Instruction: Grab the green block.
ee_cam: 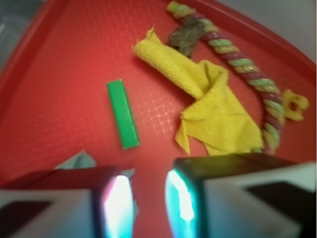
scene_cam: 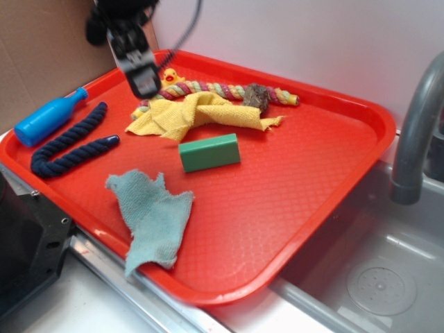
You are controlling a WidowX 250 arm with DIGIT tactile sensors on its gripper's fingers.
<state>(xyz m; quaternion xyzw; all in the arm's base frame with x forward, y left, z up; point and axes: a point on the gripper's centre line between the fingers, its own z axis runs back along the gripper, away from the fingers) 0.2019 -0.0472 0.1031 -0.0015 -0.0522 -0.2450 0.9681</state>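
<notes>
The green block [scene_cam: 209, 152] stands on its long narrow edge near the middle of the red tray [scene_cam: 298, 208]. In the wrist view the green block [ee_cam: 123, 115] lies lengthwise, ahead and slightly left of the fingers. My gripper [scene_cam: 146, 89] hangs above the tray's far left part, over bare tray, a short way from the block. In the wrist view my gripper [ee_cam: 151, 198] is open, with only bare red tray showing in the narrow gap between its fingers.
A yellow cloth [scene_cam: 194, 114] lies just behind the block, with a multicoloured rope toy [scene_cam: 222, 90] and a yellow duck [scene_cam: 171, 76] beyond it. A blue bottle [scene_cam: 48, 118] and navy rope [scene_cam: 69, 146] sit left. A teal rag [scene_cam: 152, 215] lies in front. Right: faucet [scene_cam: 416, 132], sink [scene_cam: 374, 277].
</notes>
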